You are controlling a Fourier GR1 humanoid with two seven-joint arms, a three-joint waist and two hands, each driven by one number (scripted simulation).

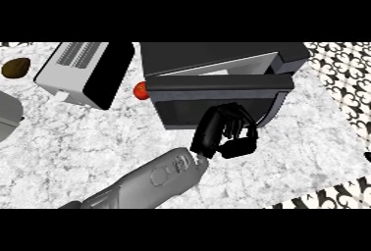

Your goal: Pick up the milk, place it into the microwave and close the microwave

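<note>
Milk not visible | black microwave door (217,100) ajar, just beyond left robot hand | fingers curled at door, holding nothing seen

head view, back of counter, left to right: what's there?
Brown round thing → toaster → red fruit → microwave, with one hand at its door.

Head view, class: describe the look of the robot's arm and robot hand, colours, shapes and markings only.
One arm shows. The forearm is light grey, smooth and rounded, tapering toward the wrist, with an oval raised panel outlined on top. The robot hand is glossy black, with a long slim back, slender fingers and a chunkier thumb. No cables or lettering show.
</note>
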